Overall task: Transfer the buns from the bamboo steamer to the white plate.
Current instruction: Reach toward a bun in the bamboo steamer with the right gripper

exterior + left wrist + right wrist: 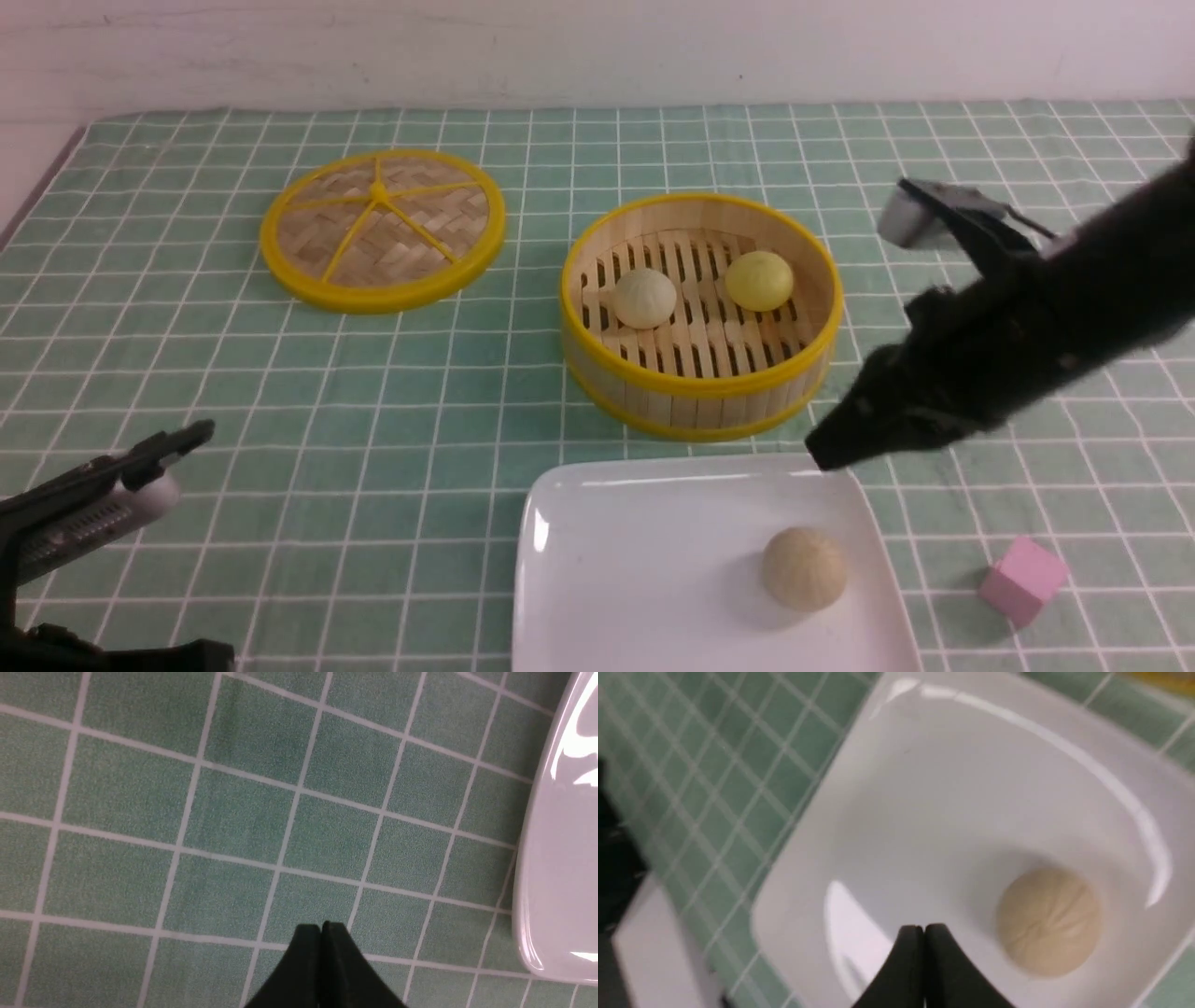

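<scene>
The bamboo steamer (702,392) stands mid-table and holds the cream-white bun (644,298) and the yellow bun (759,280). In front of it lies the white plate (616,560) (924,812) (560,858), which carries only a darker tan bun (804,568) (1048,919). My right gripper (831,453) (923,927) hangs shut and empty over the plate's far right corner, above and apart from the tan bun. My left gripper (191,434) (321,926) is shut and empty, low at the left over the cloth, with the plate's edge off to its side.
The flat woven yellow-rimmed lid (383,229) lies at the back left. A pink cube (1022,579) sits right of the plate. A green checked cloth (373,392) covers the table.
</scene>
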### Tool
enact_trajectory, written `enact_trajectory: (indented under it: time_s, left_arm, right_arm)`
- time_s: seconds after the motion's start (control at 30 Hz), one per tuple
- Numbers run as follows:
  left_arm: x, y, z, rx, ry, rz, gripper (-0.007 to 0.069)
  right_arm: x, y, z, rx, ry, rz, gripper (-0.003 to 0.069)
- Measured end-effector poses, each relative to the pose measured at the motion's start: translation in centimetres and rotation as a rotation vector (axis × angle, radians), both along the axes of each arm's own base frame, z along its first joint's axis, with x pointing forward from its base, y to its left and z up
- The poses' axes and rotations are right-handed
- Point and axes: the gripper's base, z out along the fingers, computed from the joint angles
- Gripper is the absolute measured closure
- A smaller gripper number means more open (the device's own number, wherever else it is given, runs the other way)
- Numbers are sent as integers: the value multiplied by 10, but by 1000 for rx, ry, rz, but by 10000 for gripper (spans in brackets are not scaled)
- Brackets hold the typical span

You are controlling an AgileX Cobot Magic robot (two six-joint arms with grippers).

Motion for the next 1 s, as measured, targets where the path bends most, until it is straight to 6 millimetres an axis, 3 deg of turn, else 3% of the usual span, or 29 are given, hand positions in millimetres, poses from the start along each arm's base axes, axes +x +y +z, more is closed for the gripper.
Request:
enact_trajectory:
  time_s: [0.13, 0.2, 0.27, 0.47, 0.63, 0.9, 1.0]
  left_arm:
    - [0, 0, 0, -1, -3, 1, 606]
    - [0, 0, 0, -2, -3, 1, 605]
    - [0, 0, 0, -2, -3, 0, 603]
    - [0, 0, 0, -2, -4, -1, 598]
    - [0, 0, 0, -2, -6, 0, 591]
    - [1, 0, 0, -1, -14, 3, 584]
    - [1, 0, 0, -1, -14, 3, 584]
  right_arm:
    - [58, 14, -1, -142, -207, -114, 589]
    - [69, 15, -3, -155, -244, -142, 570]
    - [93, 19, -8, -175, -309, -192, 514]
    - [132, 28, -39, -250, -319, -215, 355]
    - [160, 32, -59, -320, -346, -229, 268]
    - [173, 29, -75, -401, -378, -239, 288]
    - [172, 30, -79, -410, -362, -235, 410]
